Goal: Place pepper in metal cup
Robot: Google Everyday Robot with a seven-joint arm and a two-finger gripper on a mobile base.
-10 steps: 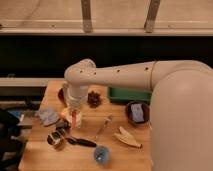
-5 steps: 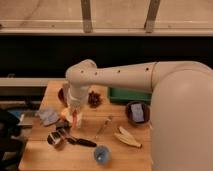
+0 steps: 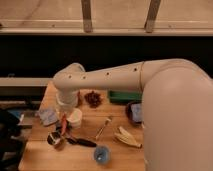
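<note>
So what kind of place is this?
Likely a lab or office kitchen corner: a wooden table holds a metal cup, a blue cup and a spoon. The gripper hangs near the metal cup.

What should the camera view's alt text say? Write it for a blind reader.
The tool hangs over the left part of the table with the orange-red pepper at it, just beside the metal cup. A white cup and blue cup stand nearby.
</note>
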